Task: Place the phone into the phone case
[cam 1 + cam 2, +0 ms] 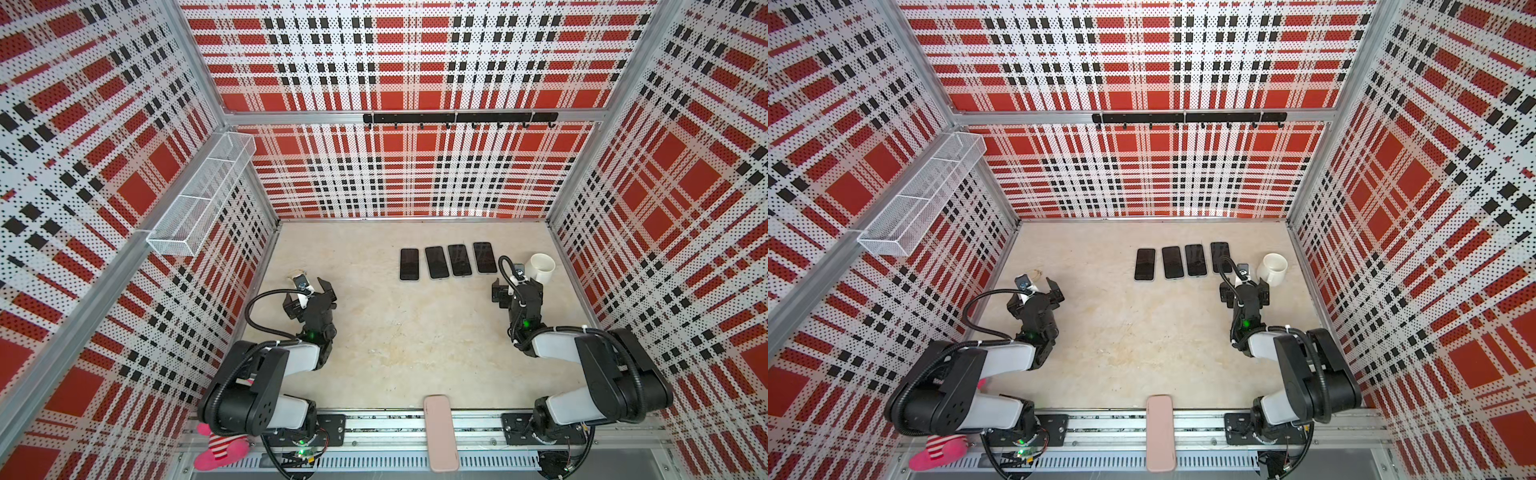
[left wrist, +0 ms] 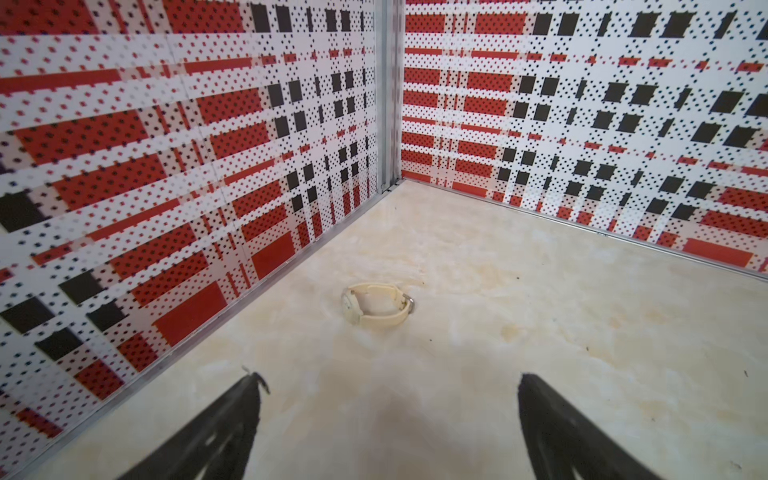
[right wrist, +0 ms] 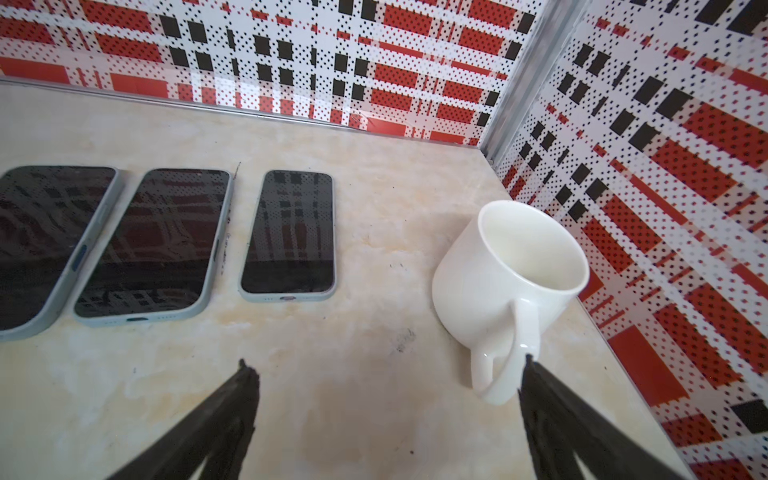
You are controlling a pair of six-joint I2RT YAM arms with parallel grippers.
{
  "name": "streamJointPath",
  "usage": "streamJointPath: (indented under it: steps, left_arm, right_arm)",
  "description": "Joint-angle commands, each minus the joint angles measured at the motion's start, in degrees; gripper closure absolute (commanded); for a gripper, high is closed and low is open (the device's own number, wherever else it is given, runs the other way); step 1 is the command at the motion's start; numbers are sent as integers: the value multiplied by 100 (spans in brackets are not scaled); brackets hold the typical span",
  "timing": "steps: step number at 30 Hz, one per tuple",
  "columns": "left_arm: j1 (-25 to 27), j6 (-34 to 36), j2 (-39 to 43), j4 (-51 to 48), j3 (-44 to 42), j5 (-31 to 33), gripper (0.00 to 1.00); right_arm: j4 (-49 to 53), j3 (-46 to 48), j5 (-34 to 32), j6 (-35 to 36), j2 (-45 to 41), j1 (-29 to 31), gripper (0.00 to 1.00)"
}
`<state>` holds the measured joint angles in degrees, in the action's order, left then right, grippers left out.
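Both arms are folded at the elbow and reach toward the far wall, one along each side wall. The left gripper (image 2: 389, 378) hangs low with its jaws spread and empty, aimed at a cream-coloured wristwatch (image 2: 376, 305) lying near the left wall. The right gripper (image 3: 385, 363) is also spread wide and holds nothing. One finger sits just beside the handle of a white ceramic mug (image 3: 511, 270) standing close to the right wall.

Four black-screened slab phones (image 1: 436, 262) lie side by side at the far right, just left of the mug. The pale pink oblong phone case (image 1: 440, 432) lies across the near edge, between the arm bases and well apart from the phones. The middle of the beige marbled tabletop (image 1: 395, 332) lies open between the two arms.
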<state>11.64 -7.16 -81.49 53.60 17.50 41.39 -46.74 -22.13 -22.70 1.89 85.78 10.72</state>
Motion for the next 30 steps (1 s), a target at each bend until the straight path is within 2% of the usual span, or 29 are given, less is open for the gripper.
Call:
streamJointPath:
  steps: [1, 2, 6, 8, 10, 12, 14, 16, 18, 20, 23, 25, 27, 28, 30]
  left_arm:
    - [-119, 270, -98, 309, 192, -504, 2]
    - [-175, 273, -87, 310, 180, -648, 2]
    - [-323, 209, -26, 313, 128, -959, 2]
    - [-286, 253, 72, 338, 28, -988, 2]
    - [-267, 319, 227, 510, -163, -1099, 2]
    - [-272, 355, 339, 721, -335, -1183, 2]
    - [-259, 379, 441, 884, -475, -1209, 2]
    - [-251, 390, 512, 1034, -577, -1180, 2]
    - [-276, 529, 497, 1189, -642, -1164, 2]
    - [-289, 890, 269, 2052, -885, -1071, 2]
    - [-468, 831, -729, 3632, -1145, -1315, 2]
    - [-508, 946, -1170, 4225, -1069, -1366, 2]
    - [-569, 749, -748, 2975, -828, -1440, 2]
    - [-603, 711, -760, 2770, -741, -1425, 2]
    - [-698, 631, -928, 3024, -693, -1515, 2]
  right_arm:
    - [-674, -96, 88, -24, 220, -115, 0]
    - [-647, -78, 216, -153, 200, -228, 0]
    - [-1566, 486, 671, -412, 155, -524, 0]
    - [-2696, 769, 843, -365, 594, -599, 0]
    - [-1942, 676, 879, -470, 297, -589, 0]
    - [-2437, 716, 839, -412, 506, -592, 0]
    - [-1967, 634, 793, -499, 356, -603, 0]
    - [-2240, 638, 768, -467, 489, -615, 0]
    - [-2005, 614, 742, -519, 396, -612, 0]
    - [-2213, 633, 772, -477, 466, -623, 0]
    - [-2178, 635, 765, -493, 454, -622, 0]
    - [-2150, 634, 727, -505, 435, -624, 0]
    - [-2193, 643, 695, -512, 449, -624, 0]
    - [-2162, 639, 694, -514, 440, -624, 0]
    - [-2164, 638, 697, -515, 440, -624, 0]
